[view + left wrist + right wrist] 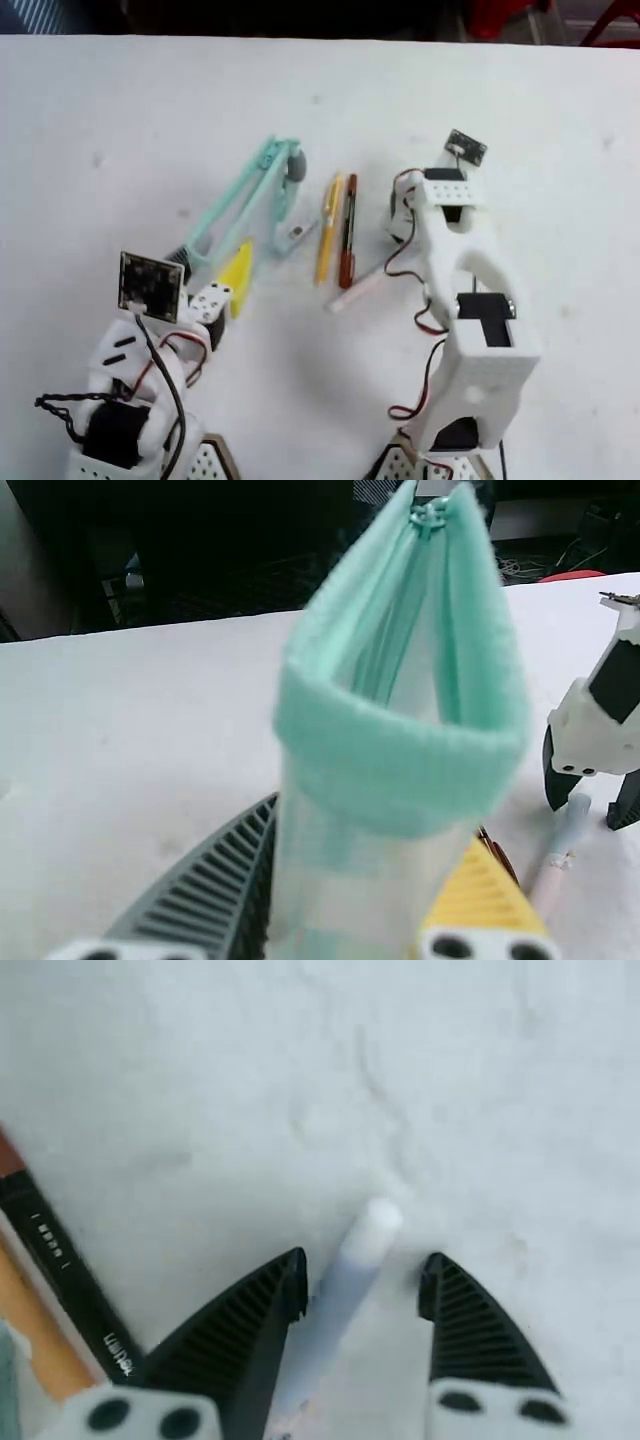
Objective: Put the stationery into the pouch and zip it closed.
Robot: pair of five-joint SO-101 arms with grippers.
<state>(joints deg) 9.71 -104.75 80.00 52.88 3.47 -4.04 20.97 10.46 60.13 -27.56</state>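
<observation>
A mint pouch point(245, 200) lies slanted left of centre, and its open mouth point(400, 750) faces the left wrist camera. My left gripper point(225, 280) is shut on the pouch's near end, between a grey finger point(205, 905) and a yellow finger point(480, 900). A yellow pen point(327, 228) and a brown-and-black pen point(348, 228) lie side by side to the right of the pouch. A white pen point(357, 285) lies slanted nearer the front. My right gripper point(363, 1265) is open, low over the table, with its black fingers point(250, 1320) on either side of the white pen's end point(360, 1245).
A small white item point(297, 232) lies between the pouch and the yellow pen. A grey piece point(296, 165) sits at the pouch's far end. The right arm's body point(480, 330) rises to the right of the pens. White table point(120, 120) stretches around them.
</observation>
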